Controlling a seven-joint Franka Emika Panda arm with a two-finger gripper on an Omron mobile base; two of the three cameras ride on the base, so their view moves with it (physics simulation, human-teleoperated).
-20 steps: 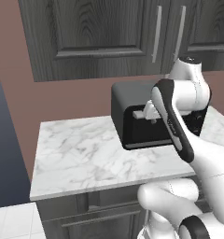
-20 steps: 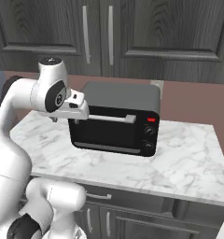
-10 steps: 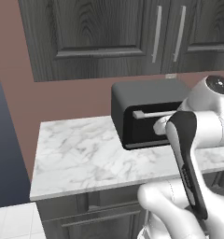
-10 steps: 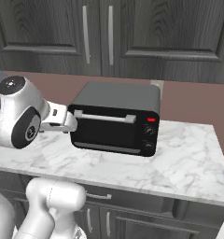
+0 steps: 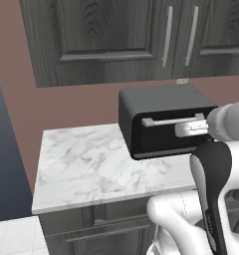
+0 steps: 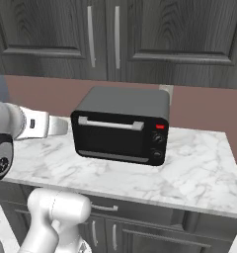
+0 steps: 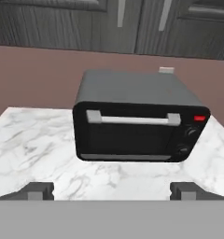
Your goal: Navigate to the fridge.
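While spread wide, hand (image 7: 111, 190) before oven (image 7: 132, 122).

Tool (image 7: 112, 190) level, fingers wide apart

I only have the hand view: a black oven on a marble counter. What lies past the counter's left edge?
Observer: In the left base view, a dark blue panel stands beside the counter, with white floor tiles below.
Operator: And under the counter?
Observer: Dark lower cabinets; the right base view shows a drawer handle.
Operator: Where is the arm?
Observer: The arm stretches level at oven height, left of the oven.
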